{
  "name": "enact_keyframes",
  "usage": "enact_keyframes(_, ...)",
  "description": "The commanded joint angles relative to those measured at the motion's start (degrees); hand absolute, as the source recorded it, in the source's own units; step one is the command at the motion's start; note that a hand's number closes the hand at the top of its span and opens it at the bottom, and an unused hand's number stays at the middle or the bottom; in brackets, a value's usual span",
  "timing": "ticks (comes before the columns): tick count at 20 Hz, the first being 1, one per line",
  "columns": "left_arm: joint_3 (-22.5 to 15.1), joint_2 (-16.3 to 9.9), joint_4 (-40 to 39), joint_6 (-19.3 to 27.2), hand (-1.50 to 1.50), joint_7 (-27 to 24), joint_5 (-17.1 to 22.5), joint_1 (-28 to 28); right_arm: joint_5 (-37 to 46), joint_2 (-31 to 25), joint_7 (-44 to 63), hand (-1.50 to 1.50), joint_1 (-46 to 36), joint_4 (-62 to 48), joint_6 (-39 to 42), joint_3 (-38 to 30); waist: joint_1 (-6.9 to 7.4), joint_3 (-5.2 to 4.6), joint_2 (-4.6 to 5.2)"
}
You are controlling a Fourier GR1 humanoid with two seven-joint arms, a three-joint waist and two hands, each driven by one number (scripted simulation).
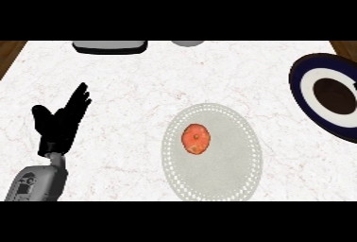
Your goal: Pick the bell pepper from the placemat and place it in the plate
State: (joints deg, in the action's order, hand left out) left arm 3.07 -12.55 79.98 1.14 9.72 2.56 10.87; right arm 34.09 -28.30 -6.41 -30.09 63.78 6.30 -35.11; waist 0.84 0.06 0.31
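At your far left, the left hand (61, 120) rests above the white marbled counter (140, 85) with fingers straight and spread, holding nothing. Up along the counter's far edge you have a grey flat object (110, 46) and, right of it, a small grey rounded thing (187, 43), both cut off by the view. Moving right, the orange-red bell pepper (196, 139) sits on the pale round placemat (223, 175), left of its middle. At the right edge lies the dark blue and white plate (317, 82), well apart from the placemat.
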Motion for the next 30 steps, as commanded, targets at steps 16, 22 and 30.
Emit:
enact_keyframes(16, 0.53, 0.56, -0.53, -1.34, 0.00, -0.97, -0.06, -0.16, -0.08, -13.11, -28.34, -1.50, -8.47, -41.01, 1.46, -0.49, 0.89, 0.14, 0.48)
enact_keyframes(22, 1.99, -0.91, 0.33, -2.29, 0.00, -0.53, 0.96, -1.28, -10.39, -16.24, -34.76, -1.50, -13.66, -40.42, 13.60, -7.60, 0.24, 0.07, -0.03)
enact_keyframes(30, 1.08, 0.72, 0.77, -0.62, 0.00, 0.04, -0.40, -1.06, -18.42, -17.51, -18.75, -1.50, -15.53, -47.89, 27.31, -12.13, -0.83, -0.08, -0.37)
